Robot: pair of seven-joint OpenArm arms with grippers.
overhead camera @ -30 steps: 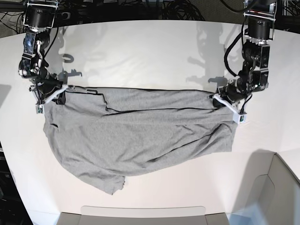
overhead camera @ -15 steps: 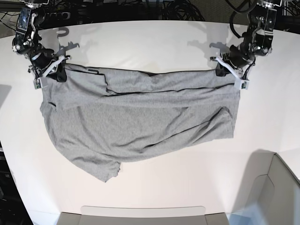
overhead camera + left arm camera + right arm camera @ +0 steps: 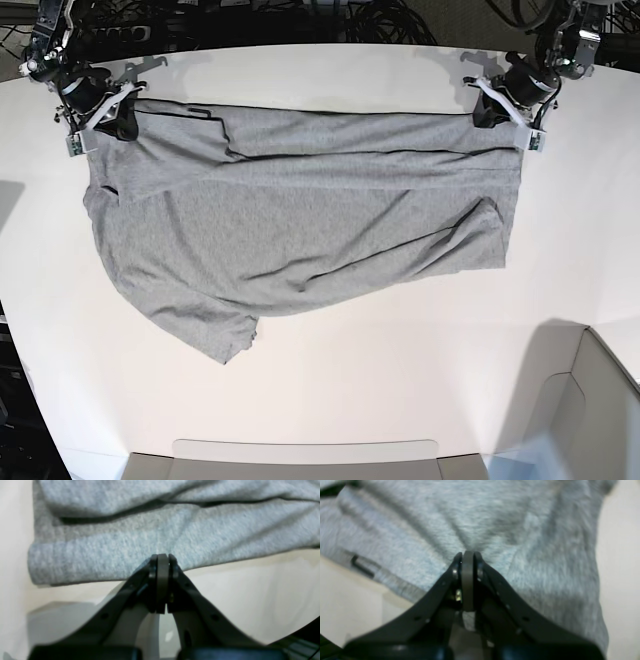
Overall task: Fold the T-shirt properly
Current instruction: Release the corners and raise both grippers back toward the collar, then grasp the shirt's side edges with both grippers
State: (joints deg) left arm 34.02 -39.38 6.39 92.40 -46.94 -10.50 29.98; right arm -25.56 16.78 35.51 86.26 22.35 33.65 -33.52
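Note:
The heather-grey T-shirt (image 3: pixel 300 220) is stretched across the white table (image 3: pixel 400 380), plain side showing, no lettering in view. My left gripper (image 3: pixel 492 116) is shut on its far right edge; in the left wrist view the gripper (image 3: pixel 162 558) pinches a rolled fold of the T-shirt (image 3: pixel 125 542). My right gripper (image 3: pixel 118 122) is shut on its far left edge; in the right wrist view the gripper (image 3: pixel 468 556) bites into the T-shirt (image 3: pixel 495 517). The near edge sags, with a sleeve (image 3: pixel 225 340) at the front left.
A grey bin (image 3: pixel 580 420) stands at the front right corner. A grey tray edge (image 3: pixel 305 458) runs along the front. Black cables (image 3: pixel 300 20) lie beyond the table's far edge.
Both grippers have pulled the shirt's held edge toward the far side of the table and stretched it wider. The cloth has slid along with them.

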